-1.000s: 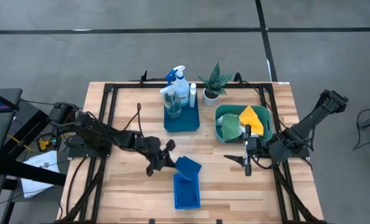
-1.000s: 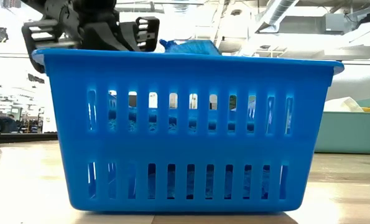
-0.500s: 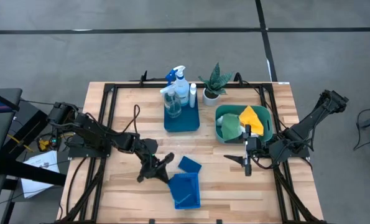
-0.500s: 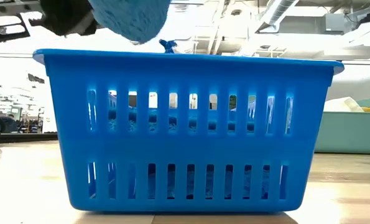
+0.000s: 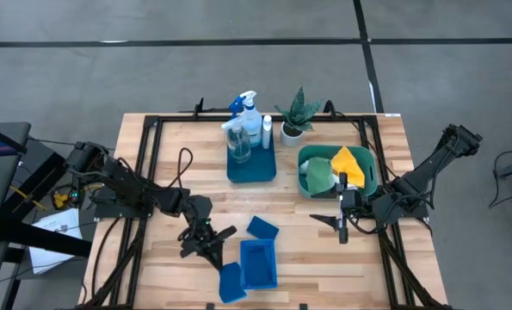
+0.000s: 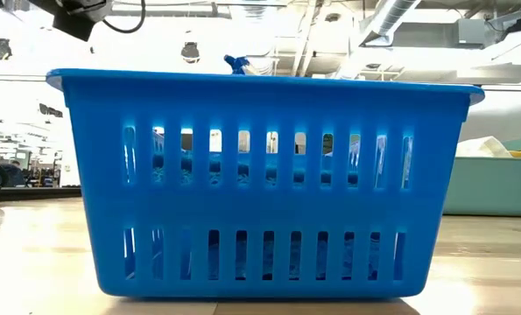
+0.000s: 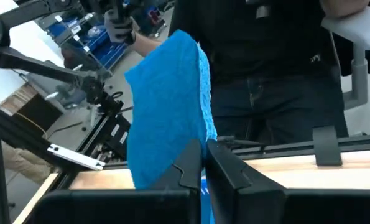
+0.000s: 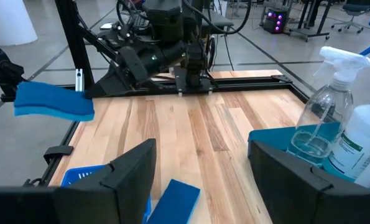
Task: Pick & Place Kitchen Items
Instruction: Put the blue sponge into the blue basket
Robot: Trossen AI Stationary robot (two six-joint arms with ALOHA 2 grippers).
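A blue sponge point(image 5: 231, 282) is held by the left gripper point(image 5: 217, 257) near the table's front edge, just left of the slotted blue basket point(image 5: 258, 263). In the left wrist view the two dark fingers point(image 7: 191, 168) are seen pressed together on the lower edge of the sponge point(image 7: 166, 118), which stands up above them, with most of its body clear of the jaws. From the right wrist view the same sponge point(image 8: 53, 101) is seen lifted clear of the wood.

A second blue sponge point(image 5: 262, 229) lies flat on the table point(image 5: 324, 258), just behind the basket.

The right gripper point(image 5: 342, 226) is held in front of the teal tub point(image 5: 374, 175), its jaws spread wide with nothing between them. Green and yellow cloths point(image 5: 335, 169) are piled in that tub.

The spray bottle point(image 5: 243, 112), the white bottle point(image 5: 266, 131) and a clear bottle point(image 5: 233, 138) stand on the blue tray point(image 5: 251, 169) at the back, beside a potted plant point(image 5: 294, 116). A label with a green band and small dark print is seen on the white bottle point(image 8: 362, 146); the words cannot be read.

A person in dark clothes point(image 7: 278, 68) stands in front of the table.
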